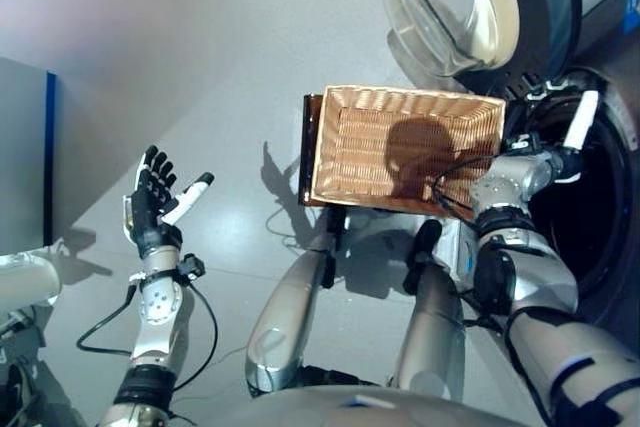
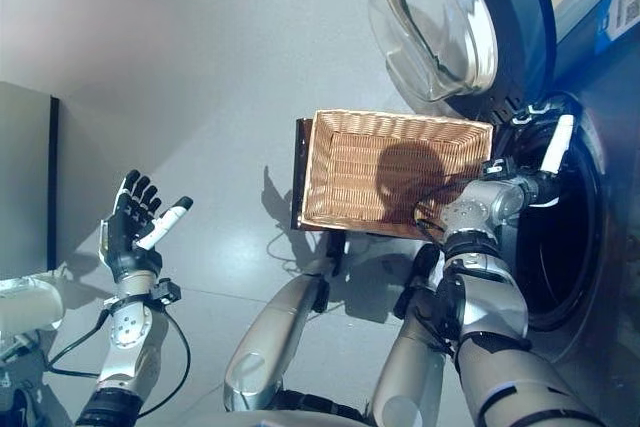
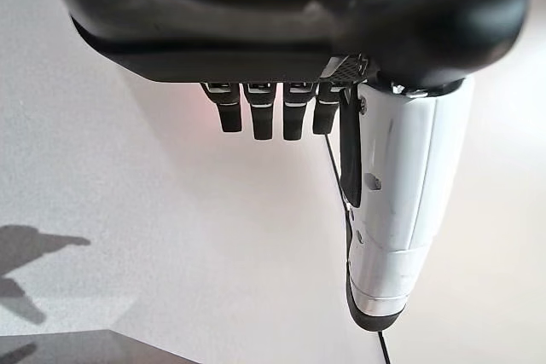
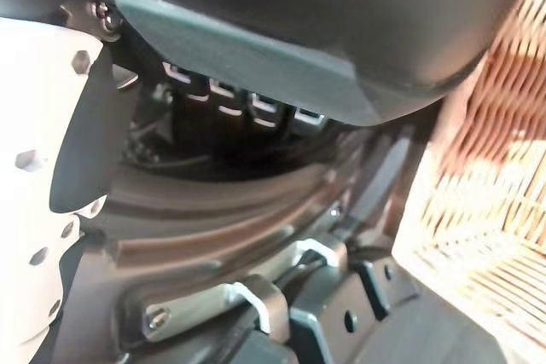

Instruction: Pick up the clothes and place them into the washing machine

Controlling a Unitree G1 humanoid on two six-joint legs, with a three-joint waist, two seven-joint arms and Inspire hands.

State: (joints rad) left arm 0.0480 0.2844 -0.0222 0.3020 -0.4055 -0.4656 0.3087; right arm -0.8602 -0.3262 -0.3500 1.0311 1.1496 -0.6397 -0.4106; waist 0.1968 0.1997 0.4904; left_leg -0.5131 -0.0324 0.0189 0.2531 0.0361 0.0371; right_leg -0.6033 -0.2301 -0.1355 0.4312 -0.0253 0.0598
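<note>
Right hand (image 1: 570, 142) at washing machine (image 1: 600, 237) drum mouth, fingers straight, likely releasing clothes; basket (image 1: 400, 147) empty; left hand (image 1: 155, 202) idle, open.

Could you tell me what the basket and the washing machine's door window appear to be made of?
The basket looks like woven wicker or rattan, light tan with a matt finish: fine horizontal weave rows show on its walls and floor, and the rim is light tan too. The door window appears to be clear glass or hard plastic, a glossy bulging bowl that shows highlights, set in a dark ring.
</note>
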